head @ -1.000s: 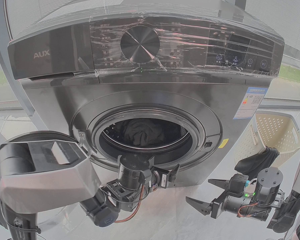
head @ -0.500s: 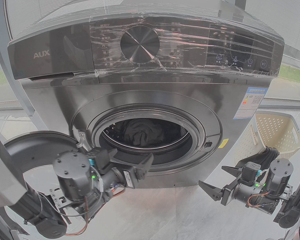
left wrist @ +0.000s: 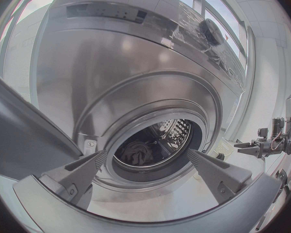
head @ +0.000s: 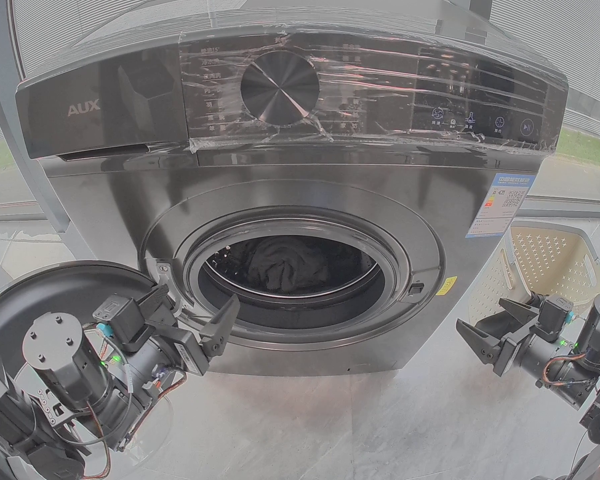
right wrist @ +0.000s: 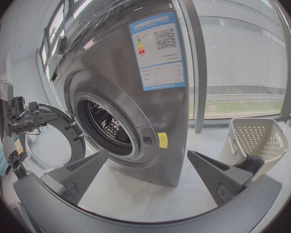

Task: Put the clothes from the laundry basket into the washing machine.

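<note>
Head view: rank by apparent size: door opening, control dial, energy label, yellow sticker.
1. door opening, by far the largest
2. control dial
3. energy label, somewhat smaller than the dial
4. yellow sticker, clearly the smallest

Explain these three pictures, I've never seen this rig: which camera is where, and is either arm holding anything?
This is a two-armed robot facing a washing machine, its door swung open on the robot's left. The wide picture comes from a camera on its head. The other two come from cameras on the wrists, looking out past the left end effector and the right end effector. Both are open and hold nothing. Dark clothes lie in the drum. The laundry basket stands right of the machine, with one dark garment at its front.
</note>
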Tool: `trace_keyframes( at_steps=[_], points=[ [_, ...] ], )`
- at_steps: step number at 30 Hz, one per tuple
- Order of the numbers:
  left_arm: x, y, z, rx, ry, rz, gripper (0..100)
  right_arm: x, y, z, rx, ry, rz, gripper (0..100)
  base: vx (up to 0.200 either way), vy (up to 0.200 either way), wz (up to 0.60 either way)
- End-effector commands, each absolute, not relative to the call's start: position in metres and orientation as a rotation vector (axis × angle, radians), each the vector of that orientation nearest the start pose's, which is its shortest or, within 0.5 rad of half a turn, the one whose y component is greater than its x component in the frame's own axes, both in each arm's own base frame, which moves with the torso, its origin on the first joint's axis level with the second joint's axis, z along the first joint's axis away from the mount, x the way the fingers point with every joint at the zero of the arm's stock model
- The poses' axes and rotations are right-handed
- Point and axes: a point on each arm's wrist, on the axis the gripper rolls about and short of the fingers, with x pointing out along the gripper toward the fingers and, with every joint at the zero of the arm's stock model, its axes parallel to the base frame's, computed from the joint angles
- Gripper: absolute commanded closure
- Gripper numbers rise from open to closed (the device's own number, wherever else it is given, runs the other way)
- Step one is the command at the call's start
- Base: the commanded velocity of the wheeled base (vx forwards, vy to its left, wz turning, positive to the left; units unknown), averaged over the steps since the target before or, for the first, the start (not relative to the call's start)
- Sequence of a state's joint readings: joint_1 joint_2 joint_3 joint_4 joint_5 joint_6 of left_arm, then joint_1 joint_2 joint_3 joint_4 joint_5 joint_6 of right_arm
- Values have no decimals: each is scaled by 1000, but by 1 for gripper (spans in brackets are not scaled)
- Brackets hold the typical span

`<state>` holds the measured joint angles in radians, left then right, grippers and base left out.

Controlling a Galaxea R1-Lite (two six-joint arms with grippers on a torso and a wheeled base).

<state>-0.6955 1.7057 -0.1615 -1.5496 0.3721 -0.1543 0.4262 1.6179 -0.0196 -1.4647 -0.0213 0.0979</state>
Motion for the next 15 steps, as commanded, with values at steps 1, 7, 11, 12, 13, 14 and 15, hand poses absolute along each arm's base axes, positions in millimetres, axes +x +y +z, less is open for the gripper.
trace_keyframes(
  at_steps=[1,7,11,12,13,14,15],
  points=[
    [166,-120,130,-155,3,-298,0,157,62,117,72,140,355,0,-200,0,0],
    [149,-107,133,-137,-14,-301,0,139,55,118,61,211,343,0,-200,0,0],
    [135,-96,138,-134,-41,-299,0,121,47,124,61,210,343,0,-200,0,0],
    [133,-94,140,-142,-49,-298,0,116,45,124,60,213,343,0,-200,0,0],
    [131,-92,142,-143,-57,-296,0,110,43,125,59,211,342,0,-200,0,0],
    [129,-91,144,-146,-63,-295,0,107,42,126,58,207,340,0,-200,0,0],
    [124,-86,148,-151,-74,-296,0,94,36,129,61,187,331,0,-200,0,0]
  ],
)
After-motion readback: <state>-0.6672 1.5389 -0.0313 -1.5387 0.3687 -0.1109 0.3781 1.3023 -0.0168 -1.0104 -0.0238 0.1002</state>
